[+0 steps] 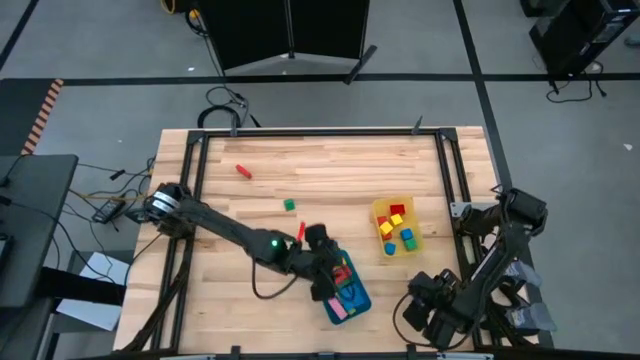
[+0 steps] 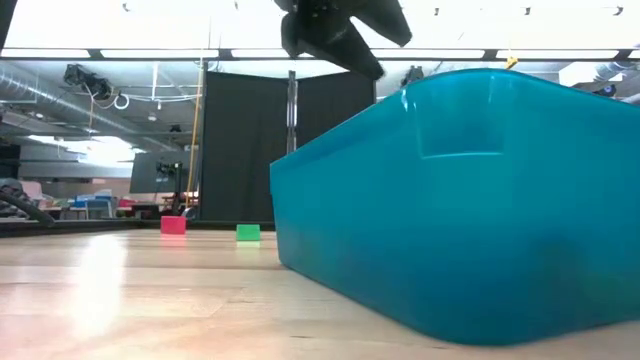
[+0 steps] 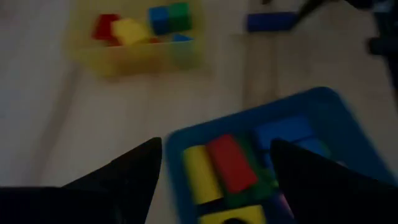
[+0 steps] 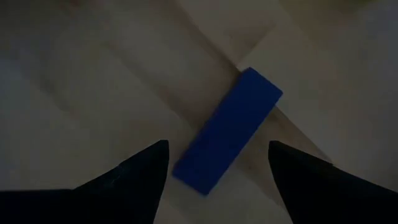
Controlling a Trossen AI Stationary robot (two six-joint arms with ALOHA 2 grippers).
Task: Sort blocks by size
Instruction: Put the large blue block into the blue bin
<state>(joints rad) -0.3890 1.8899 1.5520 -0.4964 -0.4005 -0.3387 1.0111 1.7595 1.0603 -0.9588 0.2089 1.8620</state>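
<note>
My left gripper (image 1: 330, 272) hangs open and empty over the far-left end of the blue tray (image 1: 358, 303), which holds yellow (image 3: 200, 174), red (image 3: 231, 163), blue and green blocks. The yellow bin (image 1: 380, 212) holds red, yellow, blue and green small blocks. My right gripper (image 4: 217, 146) is open at the table's near right, its fingers on either side of a blue bar (image 4: 227, 130) that lies flat on the table, untouched. A red block (image 1: 243, 171), a green block (image 1: 289, 205) and a red bar (image 1: 300, 231) lie loose on the table.
The low view shows the tray's wall (image 2: 470, 200) close up, with the left gripper (image 2: 340, 30) above it and the red (image 2: 173, 225) and green (image 2: 248, 232) blocks far behind. A dark frame rail (image 1: 445, 170) runs along the table's edges.
</note>
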